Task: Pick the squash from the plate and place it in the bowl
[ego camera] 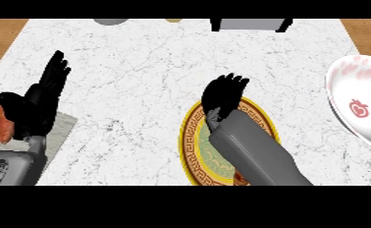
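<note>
The right hand (223, 94) hangs over the far rim of the gold-bordered plate (190, 138), its fingers stretched out, holding nothing I can see. The squash is hidden, presumably under hand or forearm; the white bowl (346, 92) sits well apart at right. The left hand (45, 90) rests open at the marble table's (145, 60) left edge.

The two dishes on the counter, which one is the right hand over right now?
The gold-rimmed plate near the lower middle: the right hand hangs over its far edge. The white bowl with the red mark sits apart at the right edge.
</note>
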Robot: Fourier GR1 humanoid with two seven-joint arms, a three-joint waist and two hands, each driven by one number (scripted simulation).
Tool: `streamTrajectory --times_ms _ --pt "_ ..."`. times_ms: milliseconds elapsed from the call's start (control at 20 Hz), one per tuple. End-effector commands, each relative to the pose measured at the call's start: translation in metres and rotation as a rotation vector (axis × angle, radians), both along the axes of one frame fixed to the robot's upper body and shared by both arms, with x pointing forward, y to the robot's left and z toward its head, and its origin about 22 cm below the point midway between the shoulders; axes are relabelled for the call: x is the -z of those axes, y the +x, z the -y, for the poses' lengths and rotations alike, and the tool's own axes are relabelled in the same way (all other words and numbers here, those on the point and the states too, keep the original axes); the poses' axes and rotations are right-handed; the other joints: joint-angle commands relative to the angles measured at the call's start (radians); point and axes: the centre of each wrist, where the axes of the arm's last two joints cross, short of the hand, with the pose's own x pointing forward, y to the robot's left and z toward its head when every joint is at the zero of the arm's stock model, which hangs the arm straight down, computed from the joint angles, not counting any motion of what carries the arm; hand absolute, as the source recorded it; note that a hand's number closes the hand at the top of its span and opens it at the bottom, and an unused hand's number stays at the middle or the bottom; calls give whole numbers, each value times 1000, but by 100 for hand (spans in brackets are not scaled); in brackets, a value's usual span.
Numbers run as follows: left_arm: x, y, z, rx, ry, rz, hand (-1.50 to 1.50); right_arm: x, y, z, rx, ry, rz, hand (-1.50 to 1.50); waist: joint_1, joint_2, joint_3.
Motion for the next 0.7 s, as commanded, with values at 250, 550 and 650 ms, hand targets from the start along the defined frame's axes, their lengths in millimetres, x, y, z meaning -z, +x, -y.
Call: streamTrajectory --times_ms 250,550,650 --pt "15 -11 -13 -16 -6 -11 0 15 -13 -6 181 -118 50 -150 -17 -1 0" --pt "5 -9 -8 4 1 0 0 26 8 4 228 -125 12 -150 1 4 0" --pt "4 -2 -1 0 13 13 0 42 -1 7 234 -70 -44 150 0 5 1"
